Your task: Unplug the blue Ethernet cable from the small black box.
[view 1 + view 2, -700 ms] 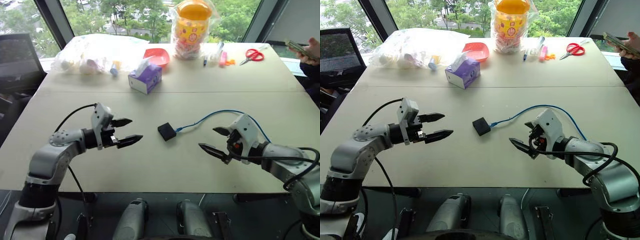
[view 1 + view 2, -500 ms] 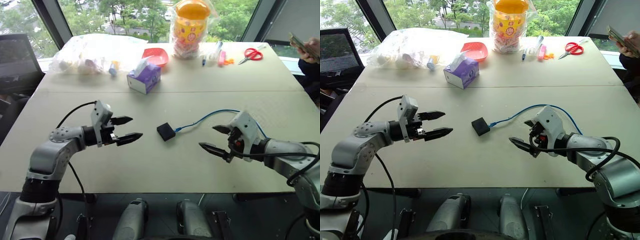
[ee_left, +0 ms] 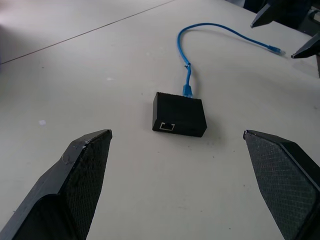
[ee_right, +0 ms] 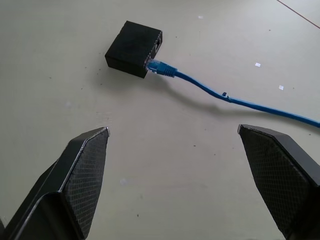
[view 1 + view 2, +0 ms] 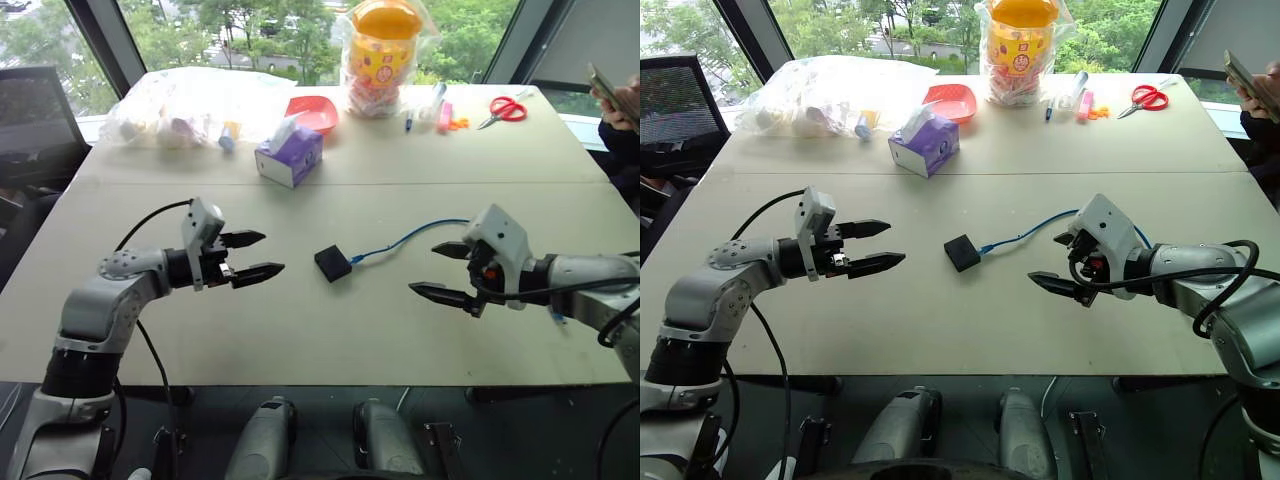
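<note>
The cable (image 5: 405,238) was still plugged into the box (image 5: 333,263), so no part of the unplugging was done when I checked. The box lay flat near the middle of the table (image 5: 300,340), between the two grippers and apart from both. The plug (image 4: 159,67) sat in the port on the box side facing the right gripper (image 5: 452,271). A second, empty port (image 3: 166,126) faced the left gripper (image 5: 249,255).

From the plug, the cable ran away from the box toward the right arm, rose in a shallow arc across the table, and curved back down behind the right gripper. Its free end (image 3: 275,49) lay on the table near that gripper. The plug's long axis lay level with the table, in line with the first stretch of cable, so I judged the pull direction to be straight out along that line, toward the robot's right.

Both sets of fingers stood wide open and held nothing. The left gripper hovered over the table to the left of the box, pointing at it. The right gripper hovered to the right, fingers aimed toward the plug.

Remaining steps, as I judged them: steady the box with one gripper, grip the plug with the other, and withdraw it.
</note>
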Controlling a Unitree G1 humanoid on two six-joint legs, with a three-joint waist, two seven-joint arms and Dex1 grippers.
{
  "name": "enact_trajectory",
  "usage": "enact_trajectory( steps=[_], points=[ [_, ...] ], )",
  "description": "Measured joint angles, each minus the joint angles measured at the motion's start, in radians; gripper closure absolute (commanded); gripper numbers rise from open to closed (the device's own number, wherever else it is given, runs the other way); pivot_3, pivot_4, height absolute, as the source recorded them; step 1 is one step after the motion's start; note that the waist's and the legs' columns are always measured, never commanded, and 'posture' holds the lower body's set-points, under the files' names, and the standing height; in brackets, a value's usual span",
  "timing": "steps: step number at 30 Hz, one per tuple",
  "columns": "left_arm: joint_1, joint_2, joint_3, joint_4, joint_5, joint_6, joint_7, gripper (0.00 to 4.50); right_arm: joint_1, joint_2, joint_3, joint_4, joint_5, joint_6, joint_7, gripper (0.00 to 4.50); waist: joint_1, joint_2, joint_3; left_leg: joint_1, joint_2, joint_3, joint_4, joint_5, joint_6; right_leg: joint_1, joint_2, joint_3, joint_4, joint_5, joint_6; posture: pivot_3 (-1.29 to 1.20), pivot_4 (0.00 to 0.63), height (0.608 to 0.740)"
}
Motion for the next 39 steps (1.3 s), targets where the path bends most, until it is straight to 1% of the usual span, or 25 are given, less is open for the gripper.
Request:
enact_trajectory(
  steps=[2,8,12,14,17,20,21,23,26,30,35,39],
  points=[
    [0.000,0.000,-0.001,-0.005,0.000,0.001,0.006,0.10,-0.030,-0.030,0.021,0.018,0.000,0.001,0.027,0.17,-0.001,0.000,0.000,0.000,0.000,0.000,0.000,0.000,0.000,0.000,0.000,0.000,0.000,0.000,0.000,0.00,0.150,0.740],
    [0.020,0.003,-0.001,-0.052,-0.004,0.008,0.016,0.10,-0.082,-0.061,0.103,0.089,-0.026,-0.046,0.111,0.17,0.000,0.000,0.000,0.000,0.000,0.001,0.000,0.000,0.000,0.000,0.000,0.000,0.000,0.000,0.000,0.00,0.150,0.740],
    [0.020,0.007,-0.009,-0.058,0.000,0.002,0.014,0.10,-0.187,-0.065,0.196,0.170,-0.097,-0.119,0.168,0.17,-0.003,0.000,0.000,0.000,0.000,0.001,0.000,0.000,0.000,0.000,0.000,0.000,0.001,0.000,0.000,0.00,0.150,0.740],
    [0.017,0.008,-0.012,-0.058,0.002,0.001,0.016,0.10,-0.267,-0.047,0.263,0.220,-0.141,-0.160,0.202,0.17,-0.006,0.000,0.000,0.000,0.000,0.001,0.000,0.000,0.000,-0.001,0.000,0.000,0.001,0.000,0.000,0.00,0.150,0.740],
    [0.010,0.008,-0.015,-0.059,0.004,0.001,0.017,0.10,-0.375,-0.002,0.360,0.292,-0.213,-0.216,0.248,0.17,-0.009,0.000,0.000,0.000,0.000,0.001,0.000,0.000,0.000,-0.001,0.000,0.000,0.001,0.002,0.003,0.00,0.150,0.740],
    [0.004,0.010,-0.017,-0.060,0.009,-0.002,0.017,0.10,-0.498,0.071,0.502,0.404,-0.337,-0.320,0.316,0.17,-0.021,0.000,0.000,0.000,0.000,0.001,0.000,0.000,0.000,-0.001,0.000,0.000,0.001,0.002,0.003,0.00,0.150,0.740],
    [0.003,0.010,-0.016,-0.060,0.011,-0.002,0.017,0.10,-0.509,0.083,0.526,0.424,-0.361,-0.342,0.328,0.17,-0.020,0.000,0.000,0.000,0.000,0.001,0.000,0.000,0.000,-0.001,0.000,0.000,0.001,0.002,0.004,0.00,0.150,0.740],
    [0.001,0.011,-0.015,-0.061,0.015,-0.003,0.019,0.10,-0.564,0.133,0.622,0.546,-0.461,-0.449,0.391,0.17,-0.025,0.000,0.000,0.000,-0.001,0.001,0.000,0.000,0.000,-0.001,0.000,0.000,0.001,0.002,0.004,0.00,0.150,0.740],
    [0.003,0.012,-0.013,-0.069,0.018,-0.003,0.031,0.10,-0.605,0.211,0.699,0.695,-0.550,-0.552,0.439,0.17,-0.026,0.000,0.000,0.000,-0.001,0.001,0.000,0.000,-0.001,-0.003,0.000,0.001,0.005,0.004,0.006,0.00,0.150,0.740],
    [0.015,0.013,-0.008,-0.093,0.018,-0.002,0.043,0.10,-0.665,0.314,0.743,0.854,-0.632,-0.660,0.487,0.17,-0.027,0.000,0.000,0.000,-0.001,0.001,0.000,0.001,-0.002,-0.006,0.000,0.001,0.010,0.004,0.006,0.00,0.150,0.740],
    [0.044,0.019,0.004,-0.119,0.018,0.000,0.064,0.10,-0.738,0.404,0.774,1.048,-0.732,-0.812,0.524,0.17,-0.029,0.000,0.000,0.001,-0.001,0.001,0.000,0.002,-0.004,-0.005,0.001,0.001,0.011,0.004,0.006,0.00,0.150,0.740],
    [0.050,0.020,0.016,-0.135,0.016,0.000,0.078,0.10,-0.779,0.469,0.763,1.152,-0.760,-0.846,0.555,0.17,-0.032,0.000,0.000,0.002,-0.001,0.000,0.000,0.003,-0.005,-0.005,0.001,0.001,0.012,0.004,0.005,0.00,0.150,0.740]
  ],
)
